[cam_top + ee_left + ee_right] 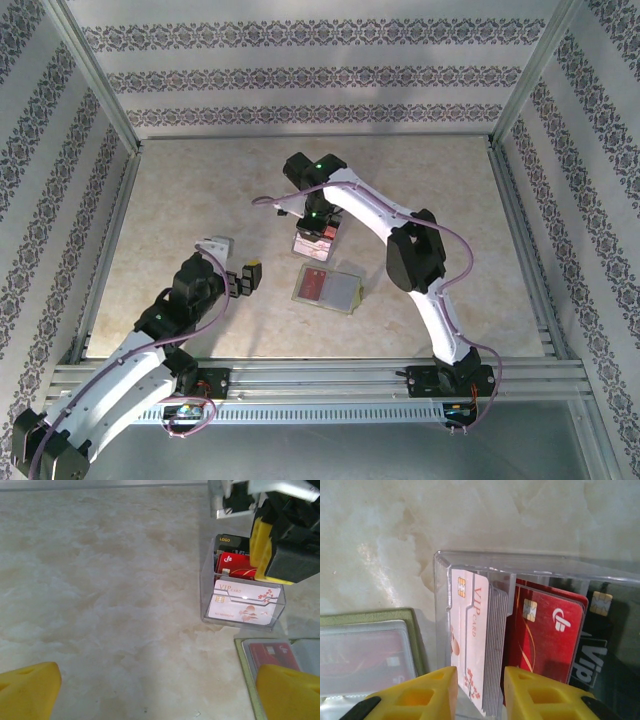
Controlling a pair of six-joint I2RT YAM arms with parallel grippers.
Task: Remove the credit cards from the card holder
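card holder [345,293]: open flat, long axis left–right, olive rim, clear sleeve over red card [315,285] | left claw [247,277]: released | right claw [480,676]: narrowly parted, grip unclear

A small clear plastic box [206,580] stands near the middle of the pale marbled worktop [100,580], with a pink-white VIP card [242,605] upright at its front. Patterned walls [300,75] enclose the worktop.
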